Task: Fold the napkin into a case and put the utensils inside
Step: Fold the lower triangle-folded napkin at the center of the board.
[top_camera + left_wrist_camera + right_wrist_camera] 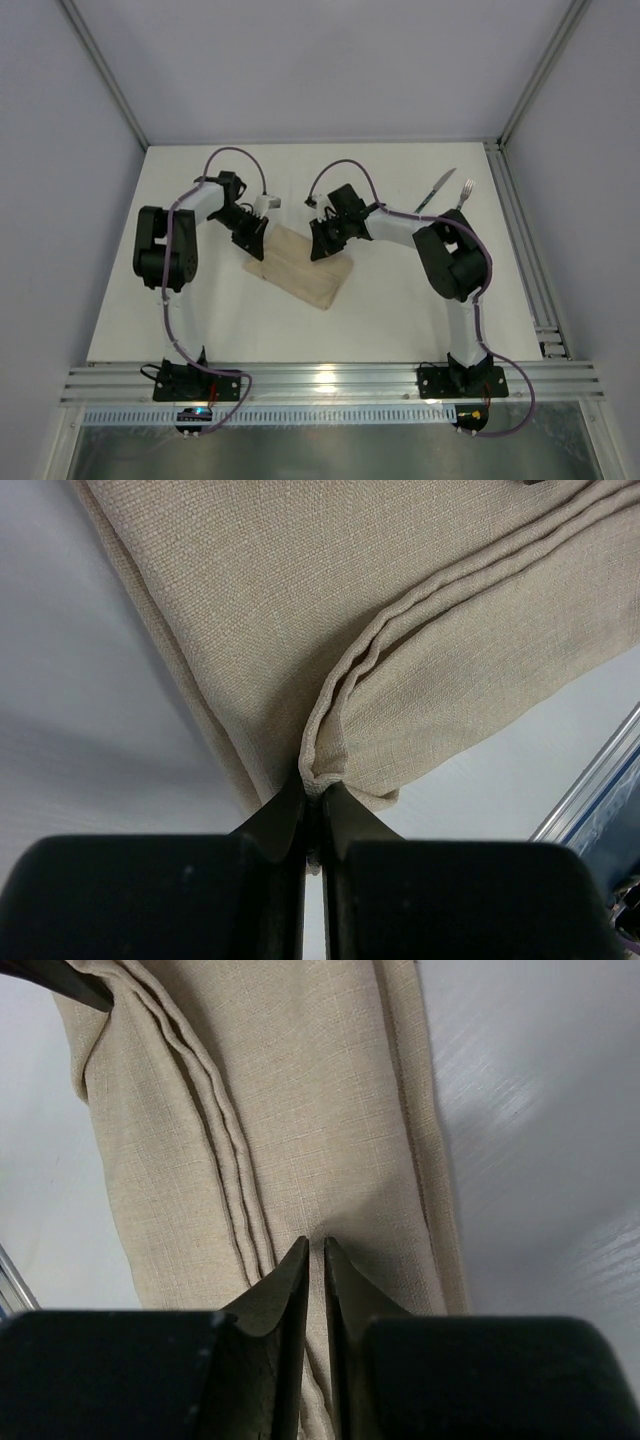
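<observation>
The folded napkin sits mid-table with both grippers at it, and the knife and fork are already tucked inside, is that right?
No. The knife and fork are not inside: the top external view shows them lying on the table at far right, apart from the napkin. The rest holds: left gripper and right gripper are at the folded napkin mid-table.

Your left gripper [320,792]: black fingers [275,825] pressed together on a folded corner of the plain beige-tan woven cloth napkin [300,600]. You've got several layers there, with stacked hems curving from the pinched corner up toward the right. The rest lies flat on the white worktop [90,740]. A silvery metal rail [590,790] runs along the worktop's edge at lower right, apart from the cloth.
</observation>
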Motion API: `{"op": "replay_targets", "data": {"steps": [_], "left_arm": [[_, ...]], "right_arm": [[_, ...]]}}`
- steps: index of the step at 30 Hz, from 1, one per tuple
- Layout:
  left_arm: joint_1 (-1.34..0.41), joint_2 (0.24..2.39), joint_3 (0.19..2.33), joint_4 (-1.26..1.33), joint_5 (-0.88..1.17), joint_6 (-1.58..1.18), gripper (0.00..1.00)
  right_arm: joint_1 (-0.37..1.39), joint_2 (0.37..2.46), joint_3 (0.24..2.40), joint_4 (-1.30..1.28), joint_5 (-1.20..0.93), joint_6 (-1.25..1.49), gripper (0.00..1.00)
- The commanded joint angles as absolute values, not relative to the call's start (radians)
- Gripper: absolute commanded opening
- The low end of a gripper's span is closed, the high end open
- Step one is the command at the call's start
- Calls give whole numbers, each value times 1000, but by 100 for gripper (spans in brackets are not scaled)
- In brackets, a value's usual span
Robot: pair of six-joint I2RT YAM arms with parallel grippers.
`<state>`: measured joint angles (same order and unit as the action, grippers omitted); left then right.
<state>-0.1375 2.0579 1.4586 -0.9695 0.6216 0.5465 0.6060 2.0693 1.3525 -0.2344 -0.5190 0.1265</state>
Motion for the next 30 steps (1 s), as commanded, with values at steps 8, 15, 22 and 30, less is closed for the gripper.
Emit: {"op": "replay_targets", "data": {"steps": [8,15,22,30], "left_arm": [[-158,2066,1486,-963,621,511,4],[-181,2051,1485,-963,609,528,5],[-184,2068,1489,-940,595,497,9],[-186,2072,1489,-867,557,401,18]], "right_arm": [[699,1945,1322,-184,-500,20,32],[701,1974,1328,-184,-451,35,42],[690,1974,1309,-169,-454,66,42],[712,1980,1244,-181,-388,54,42]]}}
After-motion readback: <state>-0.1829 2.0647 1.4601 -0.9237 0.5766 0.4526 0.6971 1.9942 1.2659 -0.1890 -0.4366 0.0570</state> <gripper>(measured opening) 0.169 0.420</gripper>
